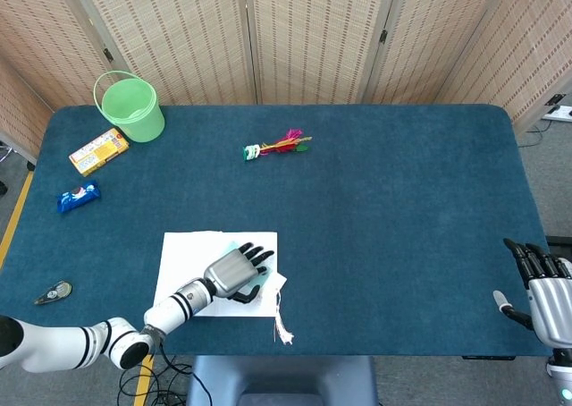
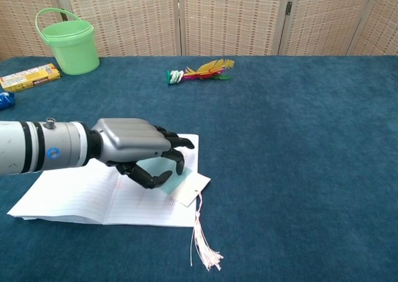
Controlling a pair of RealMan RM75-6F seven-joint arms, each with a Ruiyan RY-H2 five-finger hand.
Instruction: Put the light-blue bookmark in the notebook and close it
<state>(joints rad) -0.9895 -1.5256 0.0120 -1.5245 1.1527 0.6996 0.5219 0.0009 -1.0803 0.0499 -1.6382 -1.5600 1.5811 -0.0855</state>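
The open notebook (image 1: 183,267) (image 2: 68,192) lies near the table's front edge, left of centre. The light-blue bookmark (image 2: 176,179) (image 1: 259,290) lies flat across its right page. The bookmark's white end and tassel (image 2: 203,241) (image 1: 282,327) hang past the page onto the cloth. My left hand (image 1: 236,270) (image 2: 138,152) is low over the bookmark, fingers loosely curled and apart, covering most of it. I cannot tell whether it touches the strip. My right hand (image 1: 541,284) stays at the table's front right corner, fingers straight, holding nothing.
A green bucket (image 1: 130,108) (image 2: 67,43) stands at the back left, with a yellow box (image 1: 98,150) and a blue packet (image 1: 78,196) near it. A colourful feather toy (image 1: 279,145) (image 2: 199,71) lies at the back centre. A small dark object (image 1: 54,291) sits by the left front edge.
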